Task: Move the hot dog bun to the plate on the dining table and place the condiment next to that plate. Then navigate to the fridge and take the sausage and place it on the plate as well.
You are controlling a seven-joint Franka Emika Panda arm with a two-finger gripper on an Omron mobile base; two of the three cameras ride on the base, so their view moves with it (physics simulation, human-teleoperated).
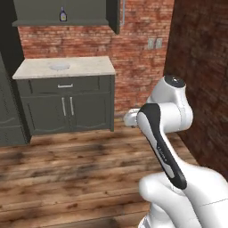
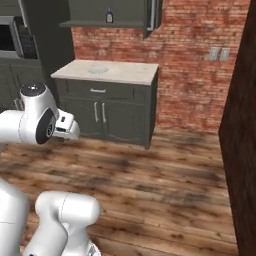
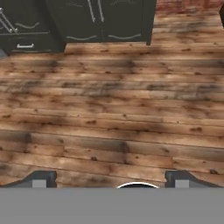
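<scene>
My gripper (image 3: 112, 179) is open, its two dark fingertips (image 3: 41, 178) wide apart with nothing between them. It hangs over bare wooden floor (image 3: 113, 109) and faces the foot of a dark cabinet (image 3: 100, 19). My white arm (image 1: 162, 133) is folded close to the base, elbow up (image 2: 37, 120). The hot dog bun, plate, dining table, fridge and sausage are out of view.
A dark cabinet with a pale stone top (image 1: 84, 64) (image 2: 125, 72) stands against the brick wall, a faint round shape (image 1: 59, 67) on it. A small bottle (image 1: 63, 14) (image 2: 109, 15) sits on the shelf above. A dark wall (image 1: 200, 67) (image 2: 245, 130) closes the right side. Open floor lies ahead.
</scene>
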